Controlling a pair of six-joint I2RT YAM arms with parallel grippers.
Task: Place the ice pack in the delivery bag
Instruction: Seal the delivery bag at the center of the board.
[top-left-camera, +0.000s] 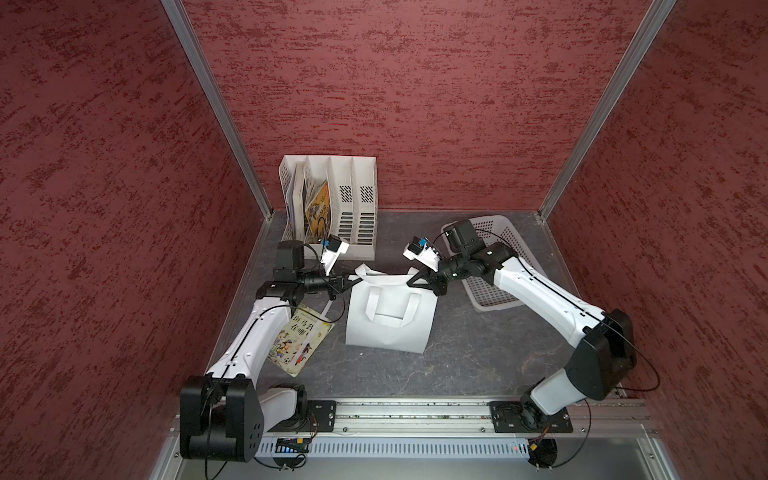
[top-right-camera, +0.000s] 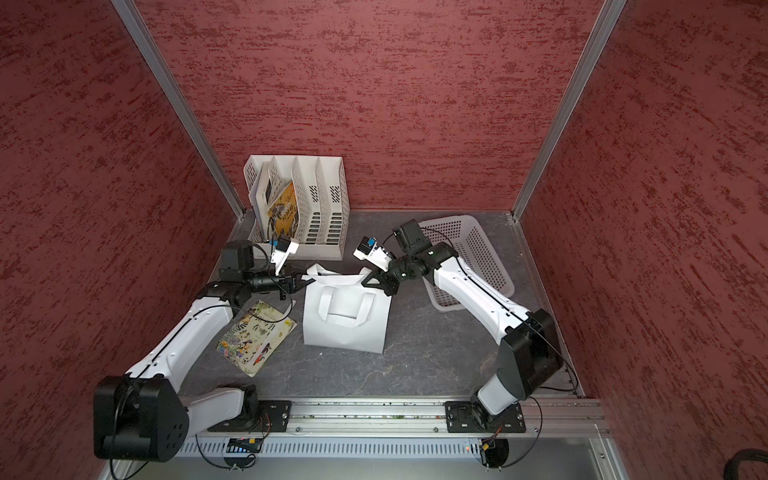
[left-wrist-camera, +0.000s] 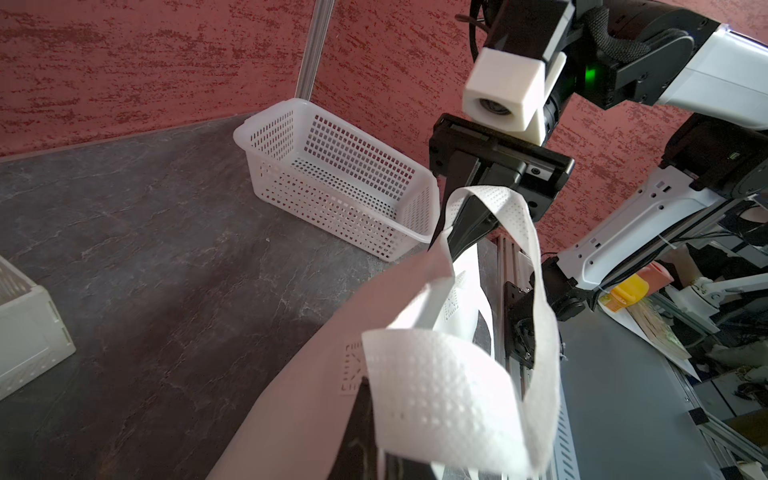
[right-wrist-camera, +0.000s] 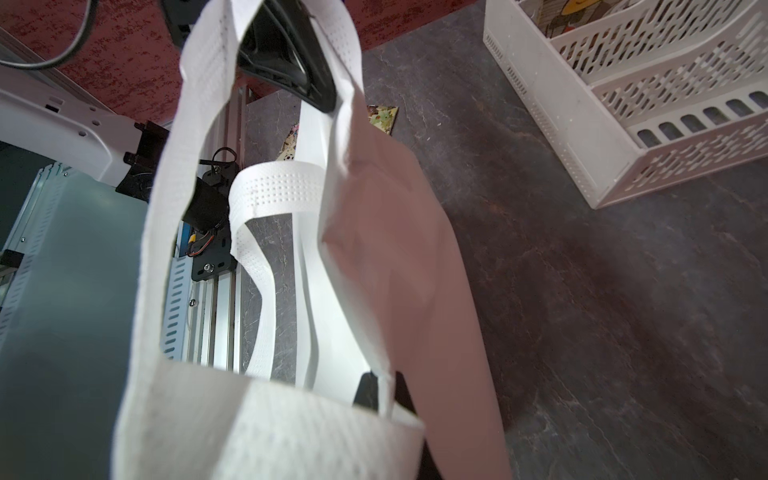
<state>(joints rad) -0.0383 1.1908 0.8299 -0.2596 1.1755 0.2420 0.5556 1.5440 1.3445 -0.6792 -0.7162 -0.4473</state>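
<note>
The delivery bag, boxy and white with flat loop handles, stands upright mid-table in both top views. My left gripper sits at the bag's top left corner, shut on the rim by a handle. My right gripper is at the top right corner. In the right wrist view its dark fingertips pinch the thin white rim. The bag's mouth is pressed nearly flat between the two grips. The ice pack is out of view.
A white slotted file rack holding books stands at the back left. A white perforated basket lies at the right, partly under my right arm. A picture book lies flat left of the bag, under my left forearm. Red walls enclose three sides.
</note>
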